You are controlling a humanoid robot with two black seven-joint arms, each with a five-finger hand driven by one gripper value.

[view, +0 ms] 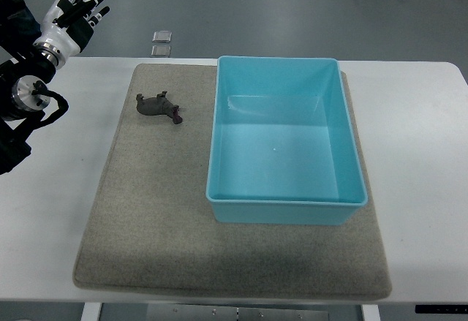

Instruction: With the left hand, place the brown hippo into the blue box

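Grey mat (146,248): one hippo (159,107), one box (285,208)

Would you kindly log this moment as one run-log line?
left hand: open, raised at top left, holding nothing | hippo: on mat, left of box | box: empty | right hand: out of view

We see a white counter (417,116) running across the whole view, its far edge rounded at the right corner. Directly on it lies a grey-beige felt mat (146,218), a rough rectangle that covers most of the middle and reaches close to the counter's near edge. To the left and right of the mat we have bare white surface. Beyond the far edge of the counter is a grey floor (278,6).
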